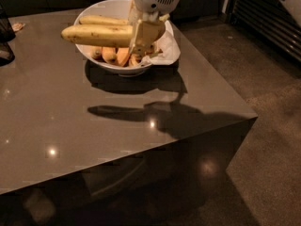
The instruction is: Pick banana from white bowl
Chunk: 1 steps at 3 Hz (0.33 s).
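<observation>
Since the gripper (pixel 142 37) is clamped on one end of the banana (pixel 96 35), which hangs level just above the white bowl (pixel 110 4), the lift looks nearly done — next it needs carrying up and clear, minding the slimmer banana (pixel 103 20), orange pieces (pixel 115 55) and crumpled paper (pixel 165 48) underneath.

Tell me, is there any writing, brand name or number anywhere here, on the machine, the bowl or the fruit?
None: no word, label, number or sign can be read anywhere in this view.
The gripper, shut on the banana and holding it above the white bowl, carries no lettering.
The bowl, the crumpled paper and the table are plain; the banana shows brown speckles but no sticker.
</observation>
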### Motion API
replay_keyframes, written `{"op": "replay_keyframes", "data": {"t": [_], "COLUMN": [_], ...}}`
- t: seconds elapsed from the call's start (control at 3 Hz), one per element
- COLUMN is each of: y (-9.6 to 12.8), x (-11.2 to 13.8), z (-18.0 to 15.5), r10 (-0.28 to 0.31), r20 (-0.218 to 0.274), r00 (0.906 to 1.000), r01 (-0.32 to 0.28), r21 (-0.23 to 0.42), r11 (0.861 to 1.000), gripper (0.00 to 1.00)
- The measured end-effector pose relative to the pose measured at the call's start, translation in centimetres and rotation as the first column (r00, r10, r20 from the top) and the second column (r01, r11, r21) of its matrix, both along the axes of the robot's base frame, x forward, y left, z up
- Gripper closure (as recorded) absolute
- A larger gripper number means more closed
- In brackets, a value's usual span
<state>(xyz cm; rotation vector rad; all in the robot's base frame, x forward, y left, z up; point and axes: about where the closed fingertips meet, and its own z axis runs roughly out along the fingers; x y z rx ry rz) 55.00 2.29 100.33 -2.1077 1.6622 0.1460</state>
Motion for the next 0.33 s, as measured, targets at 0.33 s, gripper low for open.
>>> {"op": "replay_keyframes", "data": {"t": [0.33], "y": [0.47], "x": [-2.08], "z": [-0.62], "r10": [-0.008], "r20": [-0.018], "r00": [0.9998], "r01": [0.008], "r21": [0.033], "r11": [0.999], "gripper": [1.00]}}
